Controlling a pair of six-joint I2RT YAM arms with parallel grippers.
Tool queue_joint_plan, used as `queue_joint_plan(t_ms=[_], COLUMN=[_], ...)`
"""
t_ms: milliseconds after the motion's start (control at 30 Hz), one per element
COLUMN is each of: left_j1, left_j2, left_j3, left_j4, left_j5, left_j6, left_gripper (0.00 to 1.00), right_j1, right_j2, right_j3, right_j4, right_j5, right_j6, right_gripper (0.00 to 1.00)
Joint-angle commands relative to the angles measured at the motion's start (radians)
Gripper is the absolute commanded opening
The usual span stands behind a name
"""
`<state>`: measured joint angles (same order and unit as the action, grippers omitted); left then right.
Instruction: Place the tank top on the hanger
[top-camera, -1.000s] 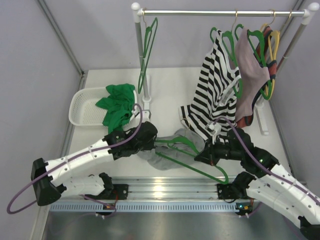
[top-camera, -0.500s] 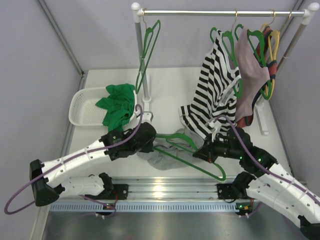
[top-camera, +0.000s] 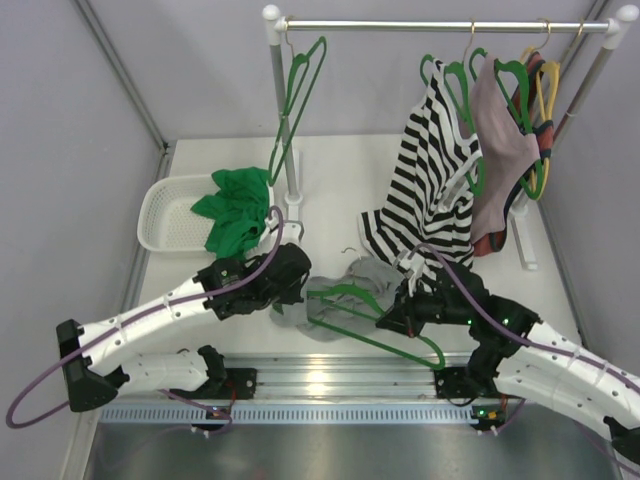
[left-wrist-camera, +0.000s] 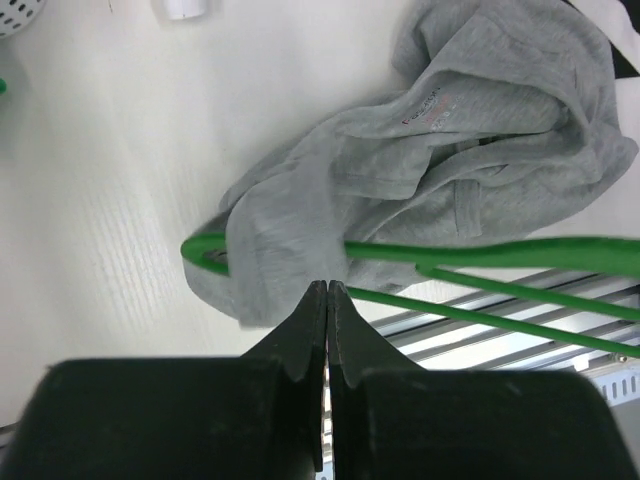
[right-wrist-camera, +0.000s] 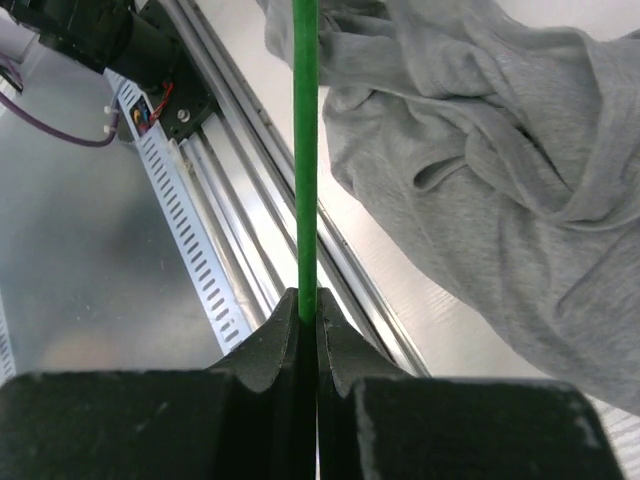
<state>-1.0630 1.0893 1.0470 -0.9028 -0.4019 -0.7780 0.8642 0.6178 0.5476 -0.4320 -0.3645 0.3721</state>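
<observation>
The light-grey tank top (top-camera: 362, 272) lies crumpled on the white table between my two arms. It fills the upper part of the left wrist view (left-wrist-camera: 450, 150) and the right side of the right wrist view (right-wrist-camera: 500, 180). The green hanger (top-camera: 392, 341) lies low across it, one end poking out through the fabric (left-wrist-camera: 203, 250). My right gripper (top-camera: 386, 322) is shut on the hanger's thin bar (right-wrist-camera: 305, 150). My left gripper (top-camera: 301, 291) is shut, its tips (left-wrist-camera: 328, 288) pinched at the tank top's near edge. The hanger's hook shows at the tank top's far edge.
A white basket (top-camera: 160, 222) with a bright green garment (top-camera: 235, 205) stands at the left. On the rack rail (top-camera: 400, 25) behind hang a spare green hanger (top-camera: 296, 95), a striped top (top-camera: 435, 170), a mauve garment (top-camera: 505, 150) and yellow hangers (top-camera: 549, 85). A metal rail (top-camera: 330, 376) runs along the near edge.
Both grippers have moved left and slightly nearer. The hanger went with the right gripper, and its end now reaches further into the tank top, whose left part has shifted left.
</observation>
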Motion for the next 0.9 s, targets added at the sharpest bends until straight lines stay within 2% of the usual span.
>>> queue_joint_plan(t_ms=[0, 467, 567, 600, 700, 867], left_j1=[-0.005, -0.005, -0.005, -0.006, -0.008, -0.014], left_j2=[0.003, -0.028, -0.031, -0.031, -0.035, -0.049], left_j3=[0.051, 0.012, -0.034, -0.048, -0.088, -0.134], left_j4=[-0.024, -0.036, -0.038, -0.035, -0.016, 0.068], left_j5=[-0.026, -0.035, -0.066, -0.087, -0.13, -0.173], left_j6=[0.023, -0.003, -0.029, -0.038, -0.073, -0.076], left_gripper=[0.0, 0.0, 0.14, 0.23, 0.32, 0.37], right_j1=[0.07, 0.088, 0.09, 0.09, 0.09, 0.09], right_j2=[-0.001, 0.109, 0.131, 0.129, 0.129, 0.128], right_j3=[0.0, -0.043, -0.04, -0.038, -0.026, -0.02], right_j4=[0.121, 0.34, 0.36, 0.364, 0.355, 0.357], right_j5=[0.056, 0.114, 0.113, 0.111, 0.105, 0.091], right_j6=[0.014, 0.017, 0.022, 0.024, 0.025, 0.034], right_gripper=[0.0, 0.0, 0.0, 0.0, 0.0, 0.0])
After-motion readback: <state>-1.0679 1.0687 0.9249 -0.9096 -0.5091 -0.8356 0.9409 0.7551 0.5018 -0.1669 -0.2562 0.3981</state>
